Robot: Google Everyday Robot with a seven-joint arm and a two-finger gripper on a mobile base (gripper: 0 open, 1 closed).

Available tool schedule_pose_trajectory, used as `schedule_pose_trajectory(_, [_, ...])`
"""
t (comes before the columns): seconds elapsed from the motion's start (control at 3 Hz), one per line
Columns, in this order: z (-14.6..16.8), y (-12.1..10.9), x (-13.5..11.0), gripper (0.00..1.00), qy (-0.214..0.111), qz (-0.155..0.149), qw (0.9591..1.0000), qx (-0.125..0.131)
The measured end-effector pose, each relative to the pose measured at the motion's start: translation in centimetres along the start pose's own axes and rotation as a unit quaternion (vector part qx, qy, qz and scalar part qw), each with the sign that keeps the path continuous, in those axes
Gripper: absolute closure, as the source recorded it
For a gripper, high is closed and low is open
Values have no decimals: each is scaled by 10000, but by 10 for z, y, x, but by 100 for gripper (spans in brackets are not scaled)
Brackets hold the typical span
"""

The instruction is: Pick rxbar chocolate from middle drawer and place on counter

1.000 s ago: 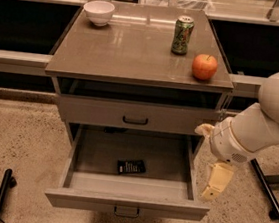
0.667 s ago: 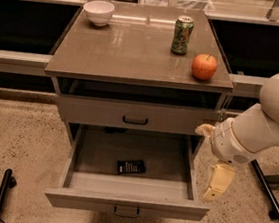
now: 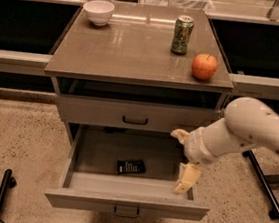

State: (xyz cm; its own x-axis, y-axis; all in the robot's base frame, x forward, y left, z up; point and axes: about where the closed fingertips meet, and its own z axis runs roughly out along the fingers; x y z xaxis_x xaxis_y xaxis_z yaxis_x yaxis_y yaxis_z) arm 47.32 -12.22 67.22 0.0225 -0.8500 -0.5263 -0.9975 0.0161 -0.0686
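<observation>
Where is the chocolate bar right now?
In camera view, the rxbar chocolate lies mid-floor in the open middle drawer; the open pincer hangs over the drawer's right edge.

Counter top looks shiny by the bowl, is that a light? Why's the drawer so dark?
Camera view: yes, pale glare streaks the glossy grey-brown counter between the white bowl and green can; the open grey-beige middle drawer lies shaded under the cabinet, dimming the flat black rxbar chocolate wrapper; the cream gripper hangs over the drawer's right edge.

Gripper fingers (image 3: 187, 177) spread apart at right of open middle drawer (image 3: 94, 200), rxbar chocolate (image 3: 131, 166) lying inside
</observation>
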Motion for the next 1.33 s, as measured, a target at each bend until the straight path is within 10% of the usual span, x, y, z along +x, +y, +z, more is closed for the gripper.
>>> schedule_pose_trajectory(0.33, [75,-10,14,0,-531,-114,9982,-235])
schedule_pose_trajectory(1.33, [175,-63,34,0,-1084,13,9941,-13])
